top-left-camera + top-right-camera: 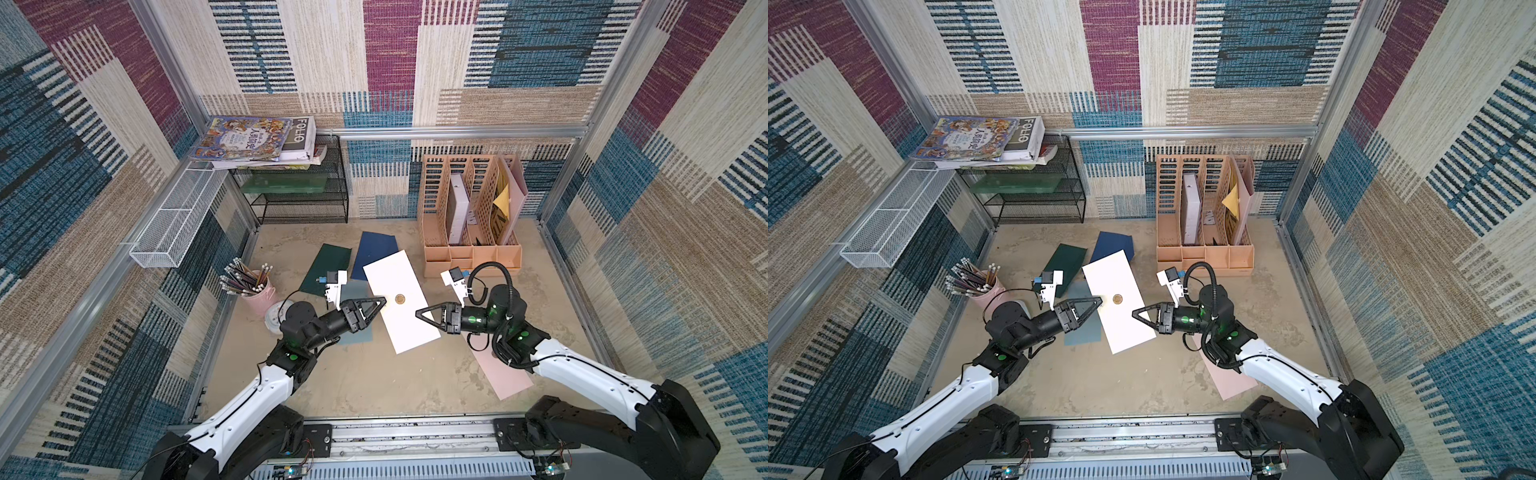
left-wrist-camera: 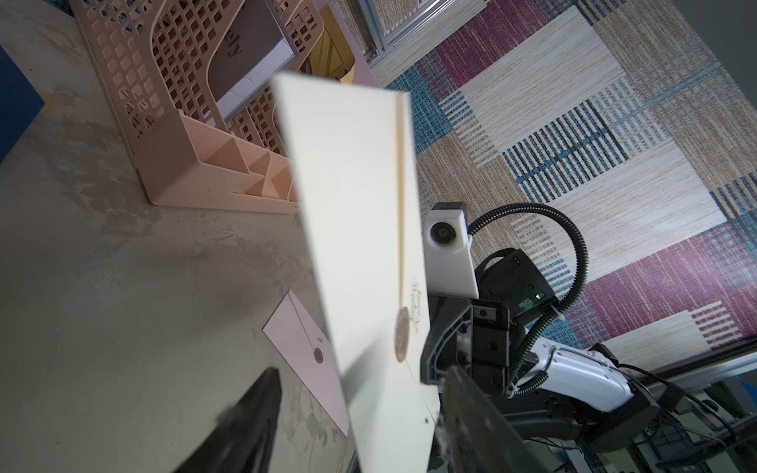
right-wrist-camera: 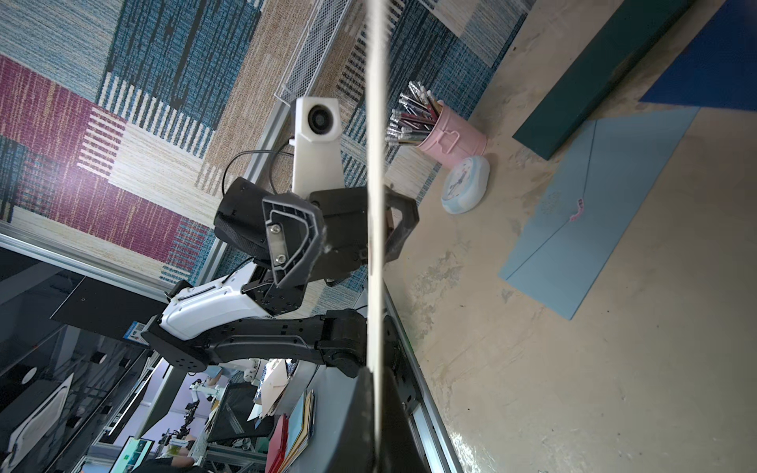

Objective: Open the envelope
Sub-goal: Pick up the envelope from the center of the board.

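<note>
Between the arms, lifted mid-table, the white envelope [image 1: 401, 299] runs near to far; right gripper [image 1: 419, 313] is clamped on its right edge, left gripper [image 1: 383, 300], jaws apart, straddles its left edge by the seal [image 1: 400, 298]

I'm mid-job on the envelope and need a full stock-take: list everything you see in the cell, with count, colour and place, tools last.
white envelope: 1, white with a round brown seal, held off the table between the arms
pink envelope: 1, pale pink, flat on the table under the right arm
light blue envelope: 1, flat on the table under the left arm
dark green envelope: 1, flat, behind the left tool
navy envelope: 1, flat, partly under the white one
file organiser: 1, peach, back right, holding papers
pencil cup: 1, pink, left side
clock: 1, pale blue, beside the cup
wire shelf: 1, black, back left, books on top
mesh basket: 1, white, left wall
left tool: open, at the envelope's edge
right tool: shut on the white envelope
</note>
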Controlling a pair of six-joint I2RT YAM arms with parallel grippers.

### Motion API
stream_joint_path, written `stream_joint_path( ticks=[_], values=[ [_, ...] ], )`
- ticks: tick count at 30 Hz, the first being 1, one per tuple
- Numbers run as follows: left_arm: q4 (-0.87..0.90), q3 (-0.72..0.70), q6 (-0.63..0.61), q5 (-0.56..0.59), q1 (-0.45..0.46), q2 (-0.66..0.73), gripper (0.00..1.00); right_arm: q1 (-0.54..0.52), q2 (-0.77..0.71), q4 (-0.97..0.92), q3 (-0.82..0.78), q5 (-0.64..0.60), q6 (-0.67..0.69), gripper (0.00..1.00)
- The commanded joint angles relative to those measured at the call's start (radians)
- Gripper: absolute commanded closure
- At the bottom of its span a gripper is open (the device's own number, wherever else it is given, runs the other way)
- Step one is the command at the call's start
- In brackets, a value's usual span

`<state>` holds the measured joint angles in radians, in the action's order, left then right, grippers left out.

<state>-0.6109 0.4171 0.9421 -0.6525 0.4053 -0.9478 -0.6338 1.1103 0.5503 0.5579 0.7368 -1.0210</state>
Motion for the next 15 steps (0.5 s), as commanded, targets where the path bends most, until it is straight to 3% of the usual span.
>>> stream_joint_path(
  ticks=[1, 12, 14, 15],
  values=[
    [0.031, 0.014, -0.017, -0.003, -0.006, -0.008, 0.35, 0.002, -0.006, -0.011, 0.012, -0.007, 0.026, 1.00],
    [-0.020, 0.038, 0.005, -0.034, -0.017, -0.039, 0.41, -0.020, 0.040, 0.034, 0.023, 0.004, 0.017, 1.00],
    [-0.043, 0.044, 0.013, -0.041, -0.017, -0.052, 0.57, -0.028, 0.057, 0.037, 0.028, 0.000, 0.019, 1.00],
    [-0.039, 0.048, 0.014, -0.044, -0.017, -0.054, 0.72, -0.027, 0.061, 0.040, 0.027, -0.003, 0.020, 1.00]
  ],
)
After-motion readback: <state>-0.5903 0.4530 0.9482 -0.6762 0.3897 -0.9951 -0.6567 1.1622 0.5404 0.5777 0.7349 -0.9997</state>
